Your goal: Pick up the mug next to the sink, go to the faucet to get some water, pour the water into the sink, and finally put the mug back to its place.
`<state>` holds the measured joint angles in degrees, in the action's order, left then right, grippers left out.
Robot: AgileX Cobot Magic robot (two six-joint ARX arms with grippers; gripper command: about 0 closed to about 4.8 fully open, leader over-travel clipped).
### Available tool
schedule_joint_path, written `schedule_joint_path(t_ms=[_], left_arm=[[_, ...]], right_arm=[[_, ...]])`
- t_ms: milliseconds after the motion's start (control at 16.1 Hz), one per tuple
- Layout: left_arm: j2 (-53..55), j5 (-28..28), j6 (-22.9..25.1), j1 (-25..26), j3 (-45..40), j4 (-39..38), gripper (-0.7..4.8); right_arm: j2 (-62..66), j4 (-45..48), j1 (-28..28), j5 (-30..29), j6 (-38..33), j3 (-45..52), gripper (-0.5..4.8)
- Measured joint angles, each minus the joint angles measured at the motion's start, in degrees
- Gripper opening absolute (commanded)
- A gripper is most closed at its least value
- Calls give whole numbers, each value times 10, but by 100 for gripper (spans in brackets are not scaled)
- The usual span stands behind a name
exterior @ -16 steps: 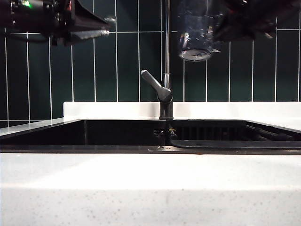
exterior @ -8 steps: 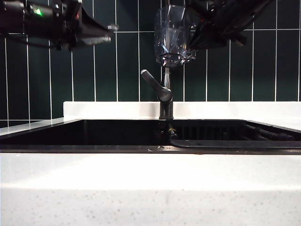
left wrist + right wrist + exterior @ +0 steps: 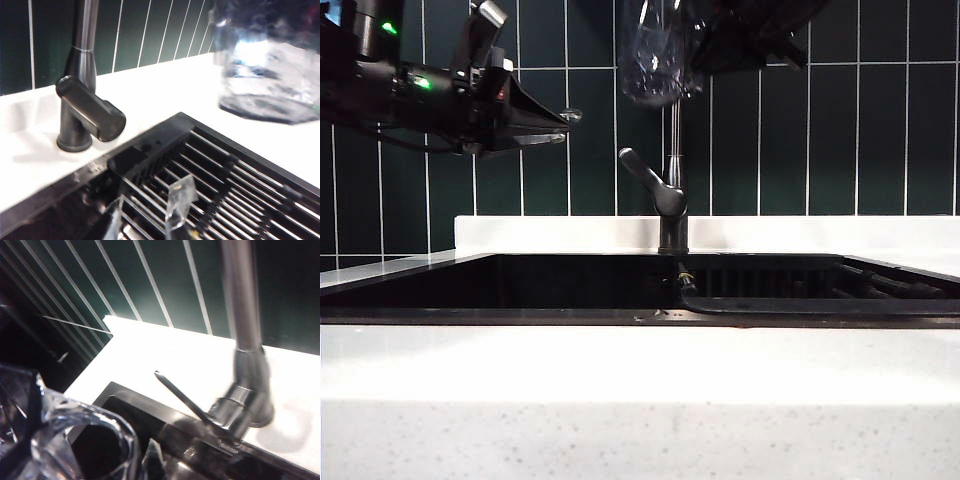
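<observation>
Mug [image 3: 655, 55], a clear colourless straight-walled cup, hangs at the top centre of the exterior frame, above the slanted grey lever and in front of the thin shiny pipe of the tall metal faucet [image 3: 670, 200] on its dark cylindrical base. Right end effector [image 3: 705, 45], upper right of centre, is clamped on the mug's side; exact finger contact is lost in shadow. In the right wrist view the mug's rim [image 3: 75, 440] fills the lower left corner, with the faucet [image 3: 247, 365] to the right on the white bench [image 3: 165, 350]. Left end effector [image 3: 555, 125] sits in the upper left of the exterior frame, pointing right, fingers slightly parted, gripping nothing, well apart from the mug. Its wrist view shows the faucet base [image 3: 80, 110], the mug [image 3: 265, 60] at upper right, and the wide black rectangular sink [image 3: 225, 185] with its slatted rack below. Sink [image 3: 520, 285] spans mid-frame, sunk into the bench [image 3: 640, 400].
</observation>
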<state>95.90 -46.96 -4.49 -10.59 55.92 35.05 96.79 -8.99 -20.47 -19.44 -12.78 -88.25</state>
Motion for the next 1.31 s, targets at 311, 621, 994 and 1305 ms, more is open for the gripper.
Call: schedule_joint_path(t_ms=[311,621,994,1305], left_arm=[[47,0,5,0,56,-1,120],[75,0,16,0,71,-1,120],[94,0,56,0,77,16,120],[205,-35,46,0,203,13,121]], right_arm=[[-1,-24,-7,-8,17,-2,-5],[-21,-19,-7,14,63,-2,-5],[-22,20,-7,15,69,-2,-5],[-23,27,-7,18,69,-2,-5]])
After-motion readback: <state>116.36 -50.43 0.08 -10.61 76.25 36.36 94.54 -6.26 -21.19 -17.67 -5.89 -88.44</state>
